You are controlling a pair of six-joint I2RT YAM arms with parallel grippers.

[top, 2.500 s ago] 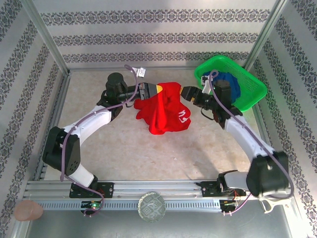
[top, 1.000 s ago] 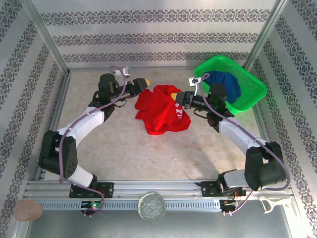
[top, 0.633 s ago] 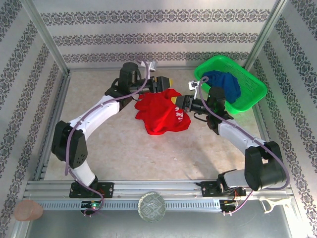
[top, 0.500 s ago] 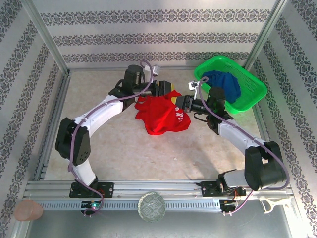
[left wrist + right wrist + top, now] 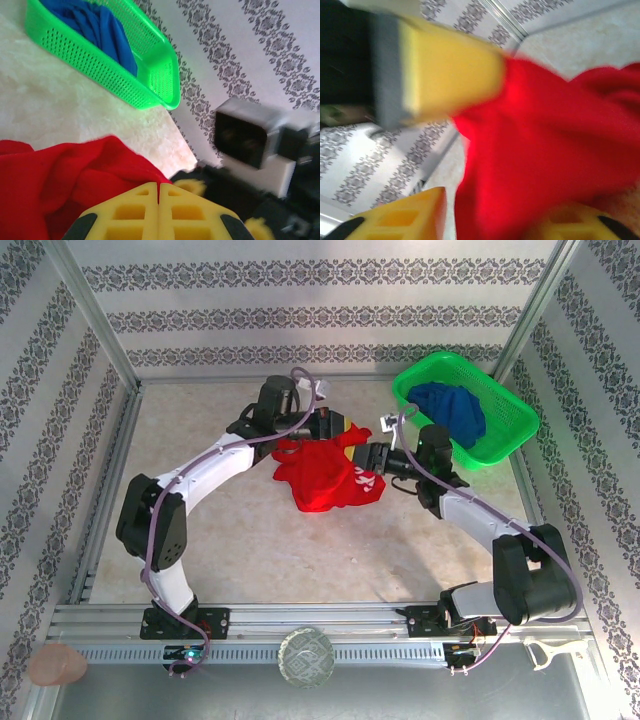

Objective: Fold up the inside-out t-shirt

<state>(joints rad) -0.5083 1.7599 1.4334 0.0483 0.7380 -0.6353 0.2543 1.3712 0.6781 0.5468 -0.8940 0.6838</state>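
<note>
The red shirt (image 5: 322, 472) lies bunched in a heap on the desk (image 5: 250, 540), about midway between the two arms and towards the far side. A faint white print shows on its right edge.

The left claw (image 5: 340, 428) is at the far edge of the heap. In the left wrist view its yellow fingers (image 5: 135, 210) are pressed together with no gap between them, and red cloth bulges just beyond and to the left of them. In the right wrist view the cloth runs right up into the tip of that claw, so it is closed on the top edge of the shirt.

The right claw (image 5: 368, 458) is at the right side of the heap, close to the left claw. In its own wrist view its two yellow fingers (image 5: 405, 217) stand well apart with a fold of red cloth lying between them. The fingers do not press on the cloth there, so this claw has no hold of it.

A green basket (image 5: 505, 390) sits at the far right corner of the desk, apart from the shirt. A blue garment (image 5: 450, 410) is piled inside it.
</note>
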